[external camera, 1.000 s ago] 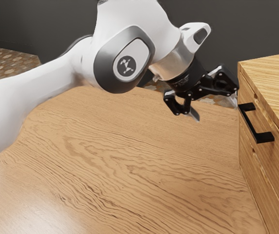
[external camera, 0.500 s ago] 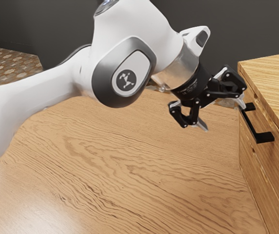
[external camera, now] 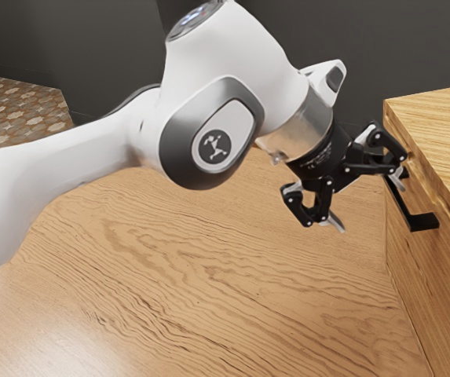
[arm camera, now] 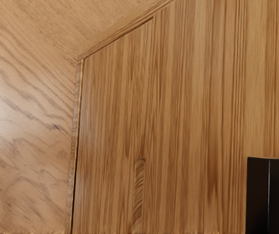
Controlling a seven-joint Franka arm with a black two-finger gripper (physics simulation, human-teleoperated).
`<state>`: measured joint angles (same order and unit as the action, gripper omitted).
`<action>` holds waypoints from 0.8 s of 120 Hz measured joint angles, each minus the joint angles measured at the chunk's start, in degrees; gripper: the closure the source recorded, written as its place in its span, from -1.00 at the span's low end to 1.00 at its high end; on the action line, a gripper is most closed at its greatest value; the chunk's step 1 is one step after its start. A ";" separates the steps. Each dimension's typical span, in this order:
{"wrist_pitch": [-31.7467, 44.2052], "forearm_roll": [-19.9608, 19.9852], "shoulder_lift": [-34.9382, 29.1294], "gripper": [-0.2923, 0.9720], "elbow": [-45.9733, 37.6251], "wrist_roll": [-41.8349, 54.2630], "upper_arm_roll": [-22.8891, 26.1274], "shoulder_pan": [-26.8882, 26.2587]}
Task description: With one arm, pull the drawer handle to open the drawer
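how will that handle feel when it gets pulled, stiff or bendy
Likely stiff: the handle is a blocky black bar with square ends fixed to the drawer. Probably a bit slick, since its faces look smooth, so hooking behind it may hold better than pinching. It should move only straight out with the drawer, not swing.

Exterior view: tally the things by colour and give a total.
Black: 2, the gripper and the handle.
Wood: 2, the table and the cabinet.
White: 1, the arm.
Total: 5.
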<state>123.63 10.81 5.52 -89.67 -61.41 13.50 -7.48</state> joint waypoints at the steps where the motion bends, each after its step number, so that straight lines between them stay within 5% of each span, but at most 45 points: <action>1: 0.00 -0.01 0.01 -0.53 0.00 -0.07 0.00 -0.03; 34: 0.02 -0.39 -0.96 -0.23 -0.31 -1.65 -0.33 -0.43; 96: 0.02 0.15 -13.54 -0.14 -14.18 -3.30 -4.35 -0.69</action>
<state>123.65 10.95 -8.03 -103.85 -64.71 9.15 -8.17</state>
